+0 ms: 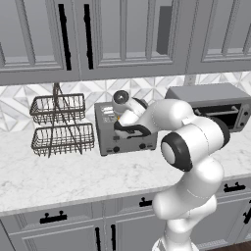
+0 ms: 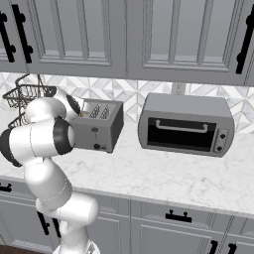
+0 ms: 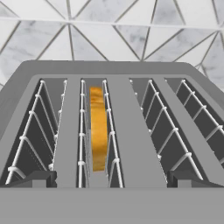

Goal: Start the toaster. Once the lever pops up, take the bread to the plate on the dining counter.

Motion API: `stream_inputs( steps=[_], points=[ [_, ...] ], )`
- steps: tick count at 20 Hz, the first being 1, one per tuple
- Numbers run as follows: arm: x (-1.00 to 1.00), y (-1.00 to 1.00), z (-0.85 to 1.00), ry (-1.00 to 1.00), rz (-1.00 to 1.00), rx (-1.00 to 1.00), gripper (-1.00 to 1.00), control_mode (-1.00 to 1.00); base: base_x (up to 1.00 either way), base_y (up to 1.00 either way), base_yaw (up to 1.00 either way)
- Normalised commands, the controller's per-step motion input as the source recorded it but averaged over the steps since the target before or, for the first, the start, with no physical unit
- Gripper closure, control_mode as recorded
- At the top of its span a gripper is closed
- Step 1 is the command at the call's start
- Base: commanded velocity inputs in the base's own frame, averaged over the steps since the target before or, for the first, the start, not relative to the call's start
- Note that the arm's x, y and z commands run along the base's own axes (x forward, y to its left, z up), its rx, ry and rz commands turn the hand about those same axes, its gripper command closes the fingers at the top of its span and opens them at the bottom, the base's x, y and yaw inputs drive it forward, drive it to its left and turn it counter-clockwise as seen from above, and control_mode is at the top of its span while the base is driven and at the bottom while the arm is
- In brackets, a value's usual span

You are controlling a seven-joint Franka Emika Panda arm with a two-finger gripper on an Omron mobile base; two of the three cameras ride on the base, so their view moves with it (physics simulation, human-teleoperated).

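Tool [image 3: 112,183] hovers fingers apart above toaster [image 3: 112,131], bread [image 3: 98,129] down in its slot — drift sideways and fingertips snag the wire guides

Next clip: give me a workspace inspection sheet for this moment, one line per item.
Surface: white marble counter over grey cabinets with black handles.
Job's things: boxy grey metal four-slot toaster stands on it; golden-yellow bread slice sits upright in the second slot from the left in the hand view.
Clutter: wider grey toaster oven with dark glass door; two-tier dark wire basket rack.
Grippers: gripper open above the slots, finger tips astride them, touching nothing.
Cables: nothing seen.
Surroundings: geometric tile backsplash, grey upper cabinets.
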Motion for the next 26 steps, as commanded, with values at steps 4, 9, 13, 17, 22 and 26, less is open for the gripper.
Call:
stream_inputs(
  steps=[4,9,13,17,22,26],
  points=[
    [0.0,0.0,0.0,0.0,0.0,0.0,-1.0,-1.0,0.0,0.0,0.0],
    [0.0,0.0,0.0,0.0,0.0,0.0,-1.0,-1.0,0.0,0.0,0.0],
    [0.0,0.0,0.0,0.0,0.0,0.0,-1.0,-1.0,0.0,0.0,0.0],
    [0.0,0.0,0.0,0.0,0.0,0.0,-1.0,-1.0,0.0,0.0,0.0],
    [0.03,0.0,0.0,0.0,0.0,0.0,-1.0,-1.0,0.0,0.0,0.0],
    [0.16,0.0,0.0,0.0,0.0,0.0,-1.0,-1.0,0.0,0.0,0.0]
  ],
)
